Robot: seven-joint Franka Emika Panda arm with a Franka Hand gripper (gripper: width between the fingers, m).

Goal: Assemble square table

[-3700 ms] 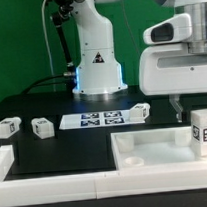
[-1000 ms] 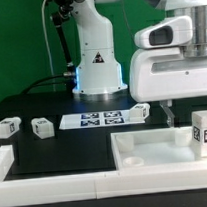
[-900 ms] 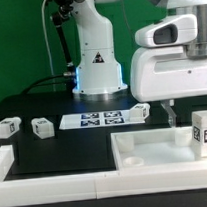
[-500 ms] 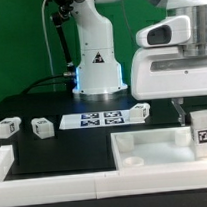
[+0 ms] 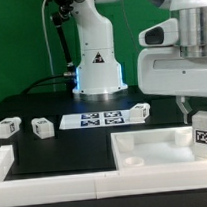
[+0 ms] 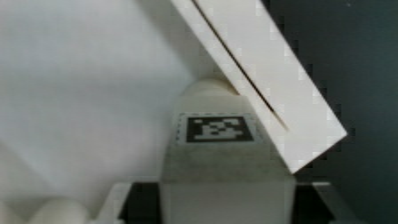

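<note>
A loose leg (image 5: 5,126), another leg (image 5: 40,127) and, past the marker board (image 5: 98,119), a third leg (image 5: 139,112) lie unfitted, so most work looks left. On the exterior view's right, the claw (image 5: 198,115) is clenched on a fourth leg (image 5: 202,135), upright at the tabletop (image 5: 146,161) corner, tight beside its rim, with open room above.

The gripper (image 5: 198,115) clamps a leg (image 5: 204,135) that the exterior view's right edge cuts off, as it does the tabletop (image 5: 144,137). In the wrist view the fingers (image 6: 139,205) run off the picture's edge (only dark slivers show), and the leg's tag (image 6: 221,129) shows clearly.
</note>
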